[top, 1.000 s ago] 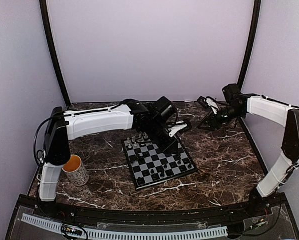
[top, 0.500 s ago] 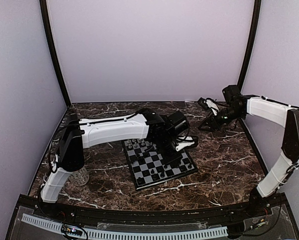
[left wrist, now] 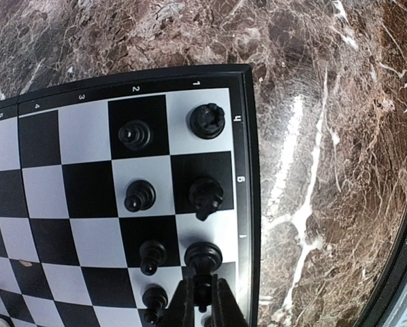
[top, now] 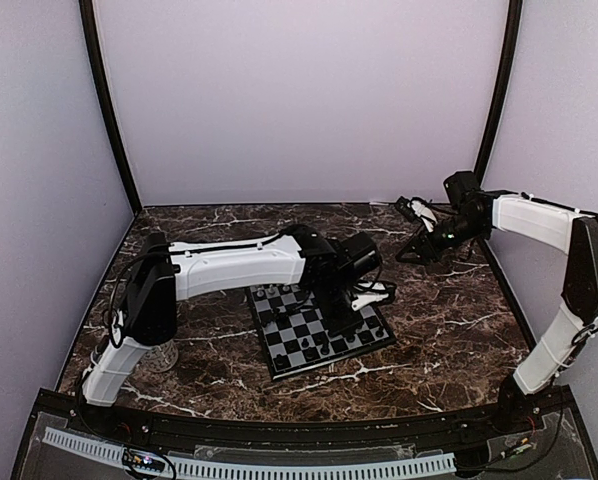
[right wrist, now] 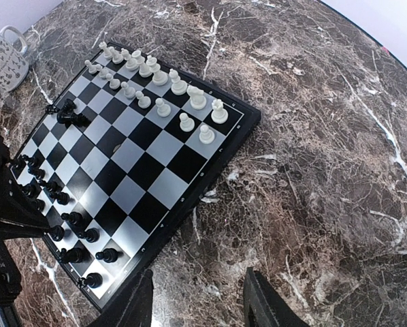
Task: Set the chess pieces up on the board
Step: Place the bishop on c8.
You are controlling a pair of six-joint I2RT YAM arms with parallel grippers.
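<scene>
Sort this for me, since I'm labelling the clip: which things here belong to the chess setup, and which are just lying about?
Belongs to the job: board, white pieces, black pieces, left tool shut on one black piece.
Just lying about: mug, standing off the board on the marble tabletop.

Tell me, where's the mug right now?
In the right wrist view the mug stands on the marble tabletop at the upper left, off the board, past the corner holding the white pieces.
</scene>
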